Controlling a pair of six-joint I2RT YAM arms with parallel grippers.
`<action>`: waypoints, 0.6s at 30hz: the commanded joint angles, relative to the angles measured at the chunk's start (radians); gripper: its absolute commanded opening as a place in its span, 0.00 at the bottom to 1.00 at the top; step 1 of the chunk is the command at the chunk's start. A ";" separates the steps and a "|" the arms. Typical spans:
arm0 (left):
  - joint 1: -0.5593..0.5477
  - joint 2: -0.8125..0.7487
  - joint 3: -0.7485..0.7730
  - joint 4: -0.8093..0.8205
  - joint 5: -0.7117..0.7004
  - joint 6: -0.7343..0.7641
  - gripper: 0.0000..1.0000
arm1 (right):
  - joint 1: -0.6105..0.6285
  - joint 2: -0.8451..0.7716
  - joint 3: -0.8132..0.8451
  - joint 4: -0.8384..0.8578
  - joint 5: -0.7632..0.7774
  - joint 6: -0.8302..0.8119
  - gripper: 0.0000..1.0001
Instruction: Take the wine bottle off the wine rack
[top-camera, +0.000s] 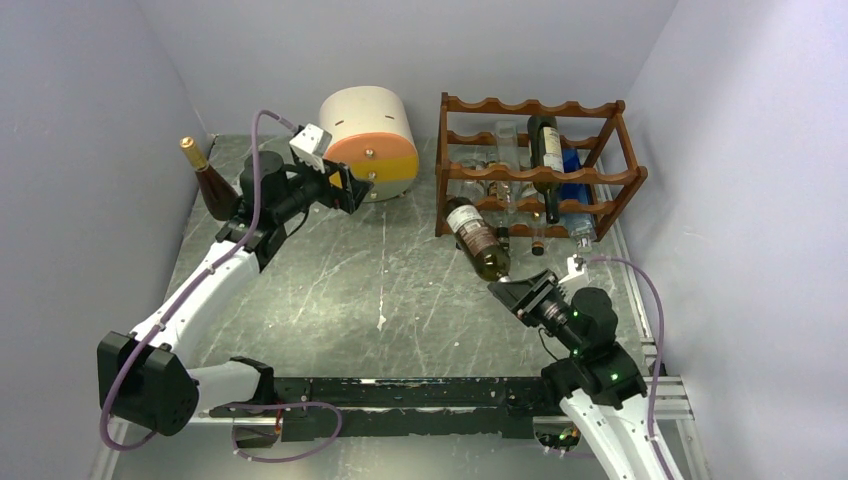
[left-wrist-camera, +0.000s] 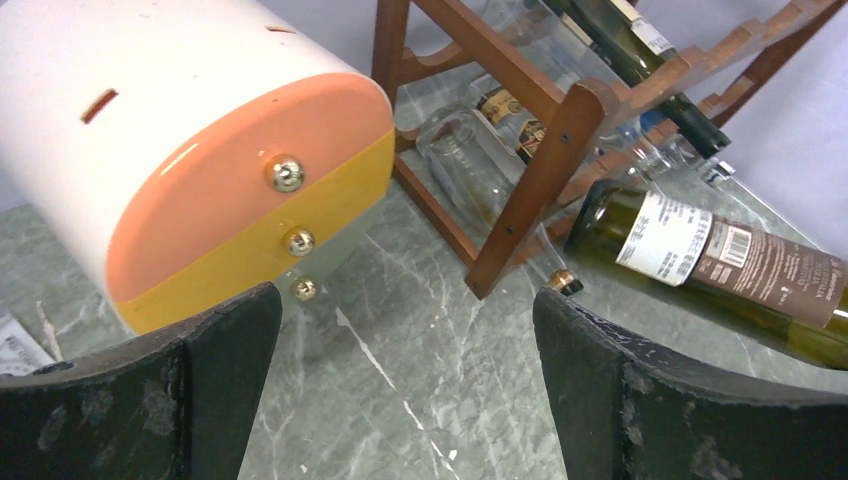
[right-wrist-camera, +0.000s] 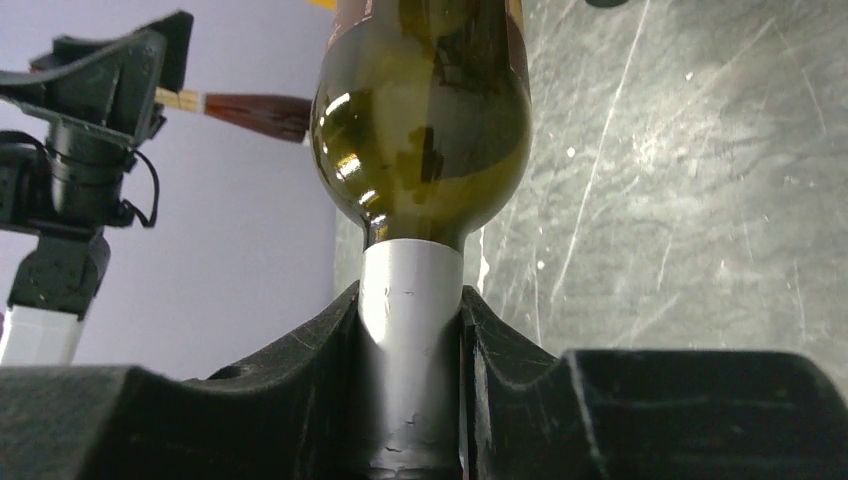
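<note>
The dark reddish-brown wine rack (top-camera: 540, 173) stands at the back right and still holds several bottles. My right gripper (top-camera: 512, 287) is shut on the silver-foiled neck (right-wrist-camera: 412, 330) of an olive-green wine bottle (top-camera: 478, 238). The bottle lies at a slant in front of the rack's left end, its base near the lower rail. In the left wrist view the bottle (left-wrist-camera: 720, 262) lies beside the rack's post (left-wrist-camera: 540, 170). My left gripper (top-camera: 352, 186) is open and empty, held above the table in front of the drawer unit.
A cream-and-orange rounded drawer unit (top-camera: 372, 140) with brass knobs stands at the back centre. A brown bottle with a gold cap (top-camera: 208, 182) stands upright at the back left, close behind my left arm. Grey walls close in both sides.
</note>
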 joint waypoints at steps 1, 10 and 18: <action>-0.038 0.004 0.014 0.028 0.060 0.016 1.00 | 0.008 0.007 0.116 -0.041 -0.088 -0.079 0.00; -0.135 0.000 -0.009 0.053 0.226 0.116 0.99 | 0.008 0.196 0.171 -0.045 -0.227 -0.167 0.00; -0.374 -0.030 -0.104 0.033 0.284 0.387 0.99 | 0.008 0.437 0.187 0.035 -0.316 -0.256 0.00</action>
